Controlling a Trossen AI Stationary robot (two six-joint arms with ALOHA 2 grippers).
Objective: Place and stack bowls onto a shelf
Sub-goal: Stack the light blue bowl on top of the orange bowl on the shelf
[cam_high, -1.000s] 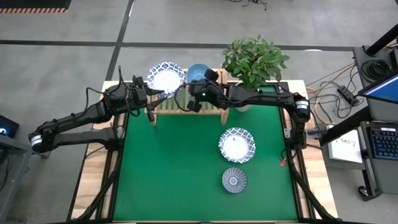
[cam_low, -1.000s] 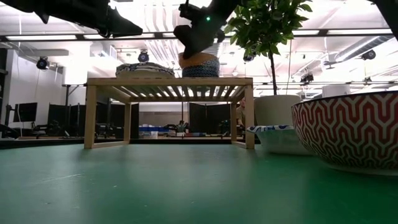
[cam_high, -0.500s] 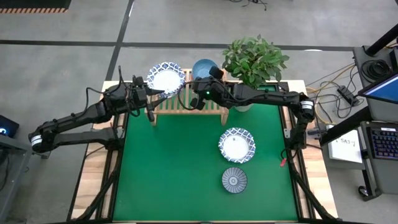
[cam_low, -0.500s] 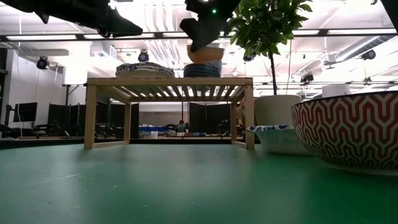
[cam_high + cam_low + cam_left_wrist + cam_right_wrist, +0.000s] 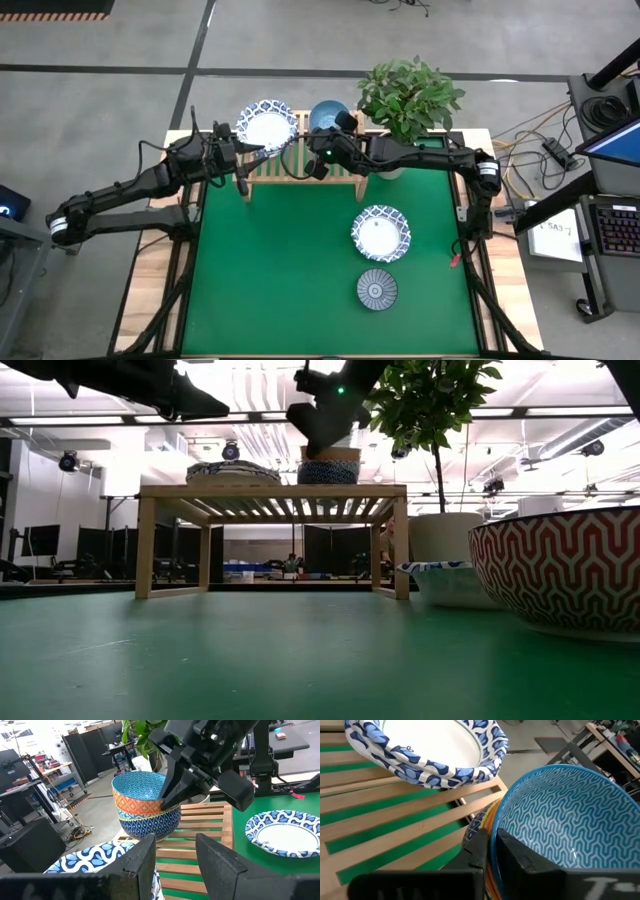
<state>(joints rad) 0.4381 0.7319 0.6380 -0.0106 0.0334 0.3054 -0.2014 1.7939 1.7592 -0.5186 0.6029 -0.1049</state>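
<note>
Right pincer (image 5: 172, 795) closed on the rim of the light-blue bowl (image 5: 137, 787), nested atop a bowl stack (image 5: 329, 466) on the shelf (image 5: 272, 491); left pincer (image 5: 175, 852) open, empty, beside the white bowl (image 5: 266, 125)

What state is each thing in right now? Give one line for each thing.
Orange bowl: nested in the dark-blue bowl on the shelf, rim pinched by the right tool.
White bowl: on the shelf.
Second white bowl: on the table.
Grey bowl: on the table.
Left tool: open, empty.
</note>
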